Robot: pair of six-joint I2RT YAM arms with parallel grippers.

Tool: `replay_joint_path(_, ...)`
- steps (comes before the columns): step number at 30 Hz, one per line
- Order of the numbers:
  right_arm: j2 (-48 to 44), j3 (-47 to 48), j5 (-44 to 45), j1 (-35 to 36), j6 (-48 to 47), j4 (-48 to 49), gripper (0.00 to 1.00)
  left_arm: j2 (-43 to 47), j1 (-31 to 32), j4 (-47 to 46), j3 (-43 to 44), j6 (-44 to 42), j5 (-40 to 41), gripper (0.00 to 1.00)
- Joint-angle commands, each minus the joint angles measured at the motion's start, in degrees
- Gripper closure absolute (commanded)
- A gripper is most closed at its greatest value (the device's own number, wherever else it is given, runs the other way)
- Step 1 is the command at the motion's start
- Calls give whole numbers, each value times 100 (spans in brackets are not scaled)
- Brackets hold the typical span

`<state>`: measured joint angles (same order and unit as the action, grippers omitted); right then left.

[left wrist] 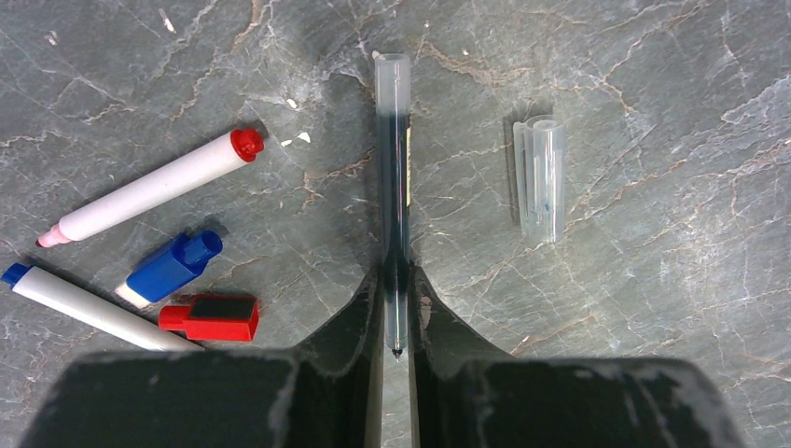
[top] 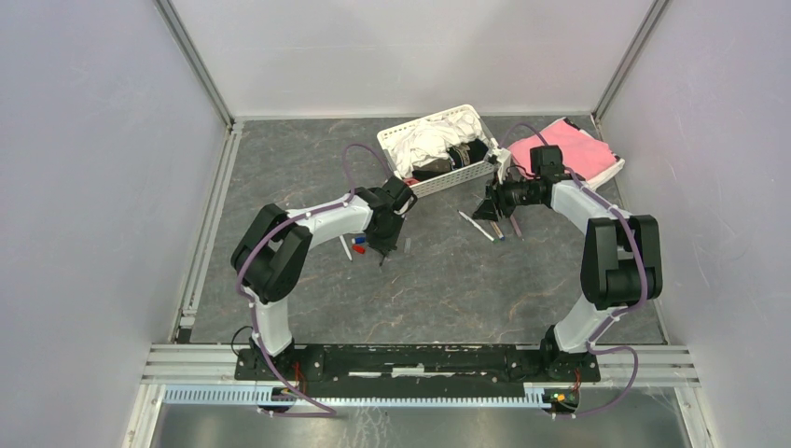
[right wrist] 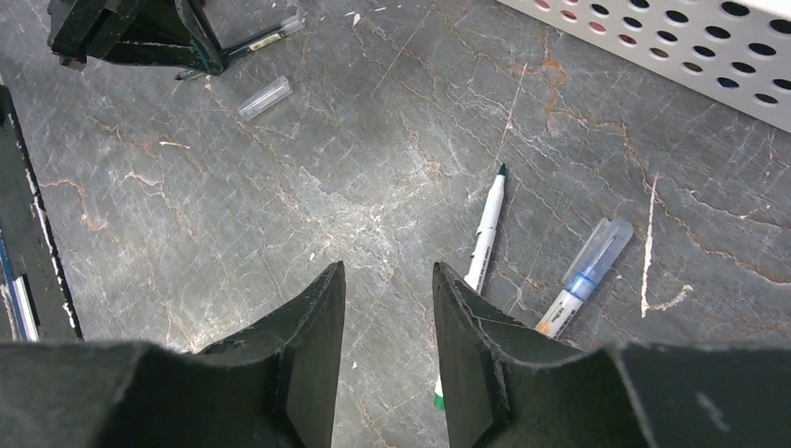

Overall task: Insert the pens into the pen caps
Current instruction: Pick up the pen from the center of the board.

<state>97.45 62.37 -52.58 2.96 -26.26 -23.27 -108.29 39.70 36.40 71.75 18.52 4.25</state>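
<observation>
My left gripper point(left wrist: 396, 275) is shut on a dark pen point(left wrist: 393, 168) with a clear barrel, which lies along the table between its fingers with the tip pointing back toward the wrist. A clear pen cap point(left wrist: 539, 177) lies to its right. To the left lie a white pen with a red end point(left wrist: 154, 187), a blue cap point(left wrist: 173, 266), a red cap point(left wrist: 213, 317) and a white pen with a blue end point(left wrist: 75, 308). My right gripper point(right wrist: 387, 271) hangs open over bare table. A green-tipped pen point(right wrist: 485, 238) lies beside its right finger, and a blue pen point(right wrist: 588, 271) lies further right.
A white perforated basket point(top: 438, 182) with cloths stands at the back centre, with a pink cloth point(top: 574, 149) to its right. Metal frame rails run along the left edge and the near edge of the table. In the top view the left gripper point(top: 382, 247) and the right gripper point(top: 490, 207) are well apart.
</observation>
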Motion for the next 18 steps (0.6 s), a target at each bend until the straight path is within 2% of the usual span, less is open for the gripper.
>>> replay_joint_path(1,-294,47,-191,5,-154,-34,55,44,11,25,148,-236,104,98)
replay_joint_path(18,-400,393,-428,4,-877,-605,55,733,-2,113,356,-338,-512,98)
